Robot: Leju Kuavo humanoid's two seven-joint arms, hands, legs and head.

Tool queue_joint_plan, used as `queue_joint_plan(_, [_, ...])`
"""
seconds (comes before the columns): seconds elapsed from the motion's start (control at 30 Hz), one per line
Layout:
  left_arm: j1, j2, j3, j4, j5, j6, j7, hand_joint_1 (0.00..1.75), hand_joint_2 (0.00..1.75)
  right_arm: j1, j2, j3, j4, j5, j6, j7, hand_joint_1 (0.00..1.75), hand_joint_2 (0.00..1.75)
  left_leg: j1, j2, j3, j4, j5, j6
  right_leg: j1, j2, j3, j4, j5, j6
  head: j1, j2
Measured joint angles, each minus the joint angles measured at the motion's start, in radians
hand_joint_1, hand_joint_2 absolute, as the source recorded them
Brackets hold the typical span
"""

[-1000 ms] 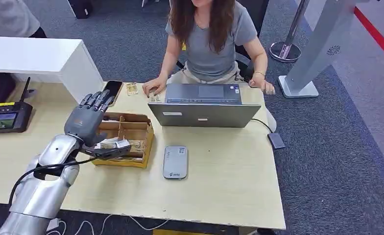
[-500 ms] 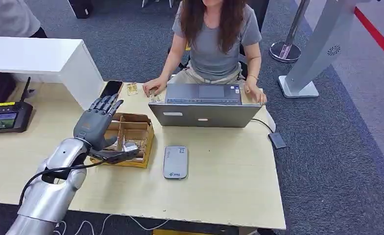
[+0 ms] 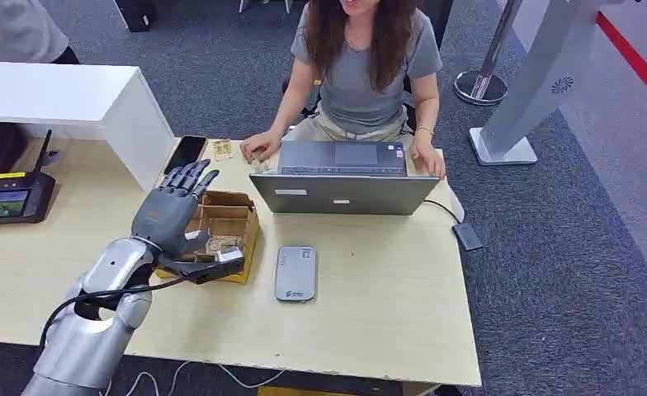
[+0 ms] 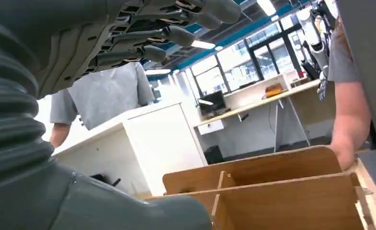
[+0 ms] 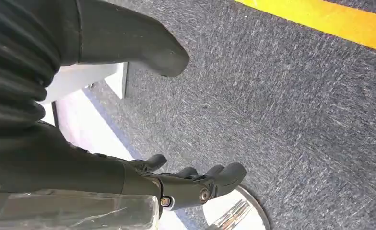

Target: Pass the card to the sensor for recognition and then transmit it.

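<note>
My left hand [image 3: 170, 214] hovers over the wooden divided box [image 3: 236, 216] on the table, fingers spread and pointing away from me, thumb stretched over the box's inside. Cards [image 3: 222, 244] lie in the near compartment beside the thumb tip; I cannot tell whether the thumb touches them. In the left wrist view the fingers [image 4: 167, 36] are straight above the box's dividers [image 4: 272, 184] with nothing between them and the thumb. The grey card sensor [image 3: 295, 272] lies flat to the right of the box. My right hand [image 5: 186, 184] hangs over carpet, holding nothing.
A person sits behind the open laptop [image 3: 345, 191], both hands at its sides. A phone [image 3: 186, 153] and small items lie at the table's far edge. A white cabinet [image 3: 64, 103] and a black terminal [image 3: 11, 198] stand at the left.
My left hand has shifted right and a little farther over the box, its thumb now near the right compartment. The person has brought a hand to the laptop's right corner.
</note>
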Motion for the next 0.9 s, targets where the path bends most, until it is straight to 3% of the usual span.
queue_joint_plan(0.37, [0.008,0.045,-0.027,-0.023,0.056,-0.121,0.051,0.00,1.75,0.009,0.000,-0.031,0.000,0.003,-0.006,-0.001,0.00,1.75,0.000,0.000,0.000,0.000,0.000,0.000,0.000,0.000,0.000,0.000,0.000,0.000,0.000,0.000])
queue_joint_plan(0.6, [0.020,0.096,-0.049,-0.033,0.087,-0.151,0.064,0.00,1.75,0.015,0.000,-0.045,0.000,0.003,-0.007,-0.004,0.00,1.75,0.000,0.000,0.000,0.000,0.000,0.000,0.000,0.000,0.000,0.000,0.000,0.000,0.000,0.000])
queue_joint_plan(0.9, [0.007,0.128,-0.076,-0.034,0.124,-0.175,0.062,0.00,1.75,0.015,0.000,-0.048,0.000,0.003,-0.010,-0.008,0.00,1.75,0.000,0.000,0.000,0.000,0.000,0.000,0.000,0.000,0.000,0.000,0.000,0.000,0.000,0.000])
